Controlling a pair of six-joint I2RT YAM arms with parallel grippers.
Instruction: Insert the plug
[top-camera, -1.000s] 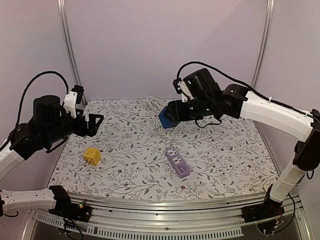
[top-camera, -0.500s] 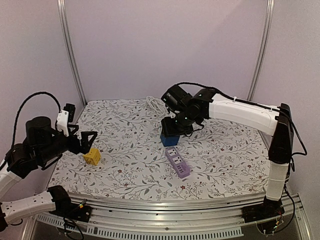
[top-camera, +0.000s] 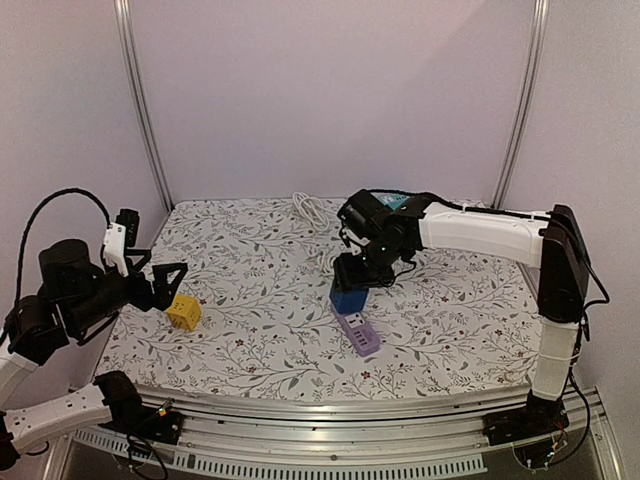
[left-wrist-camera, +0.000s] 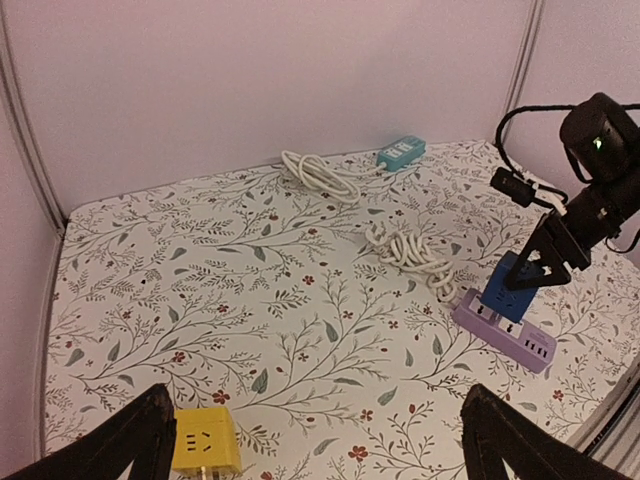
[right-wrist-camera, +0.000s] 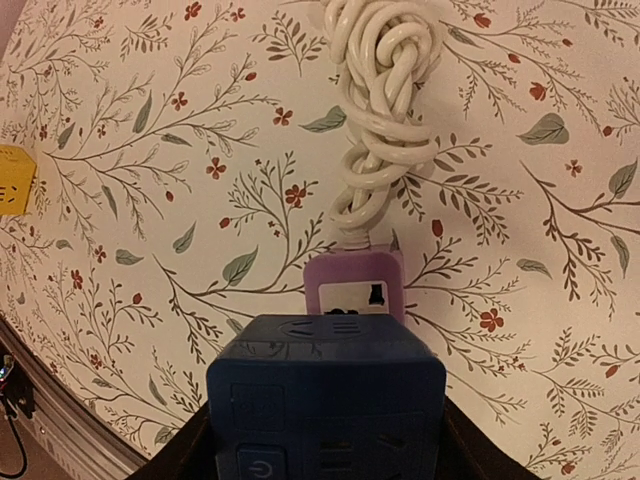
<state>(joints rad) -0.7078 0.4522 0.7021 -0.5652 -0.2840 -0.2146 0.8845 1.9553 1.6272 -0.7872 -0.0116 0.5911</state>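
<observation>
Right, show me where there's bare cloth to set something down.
Widest free patch: the middle of the cloth, between the yellow adapter and the purple power strip. The back left corner, left of the white cable, is bare too. Crowded: around the strip, where the coiled cord and the right gripper holding the blue cube sit.

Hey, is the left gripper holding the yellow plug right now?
No, the left gripper stands wide open, and the yellow plug lies on the cloth beside one of its fingers.

Blue plug (right-wrist-camera: 327, 385) over purple strip (right-wrist-camera: 355, 285)
</observation>
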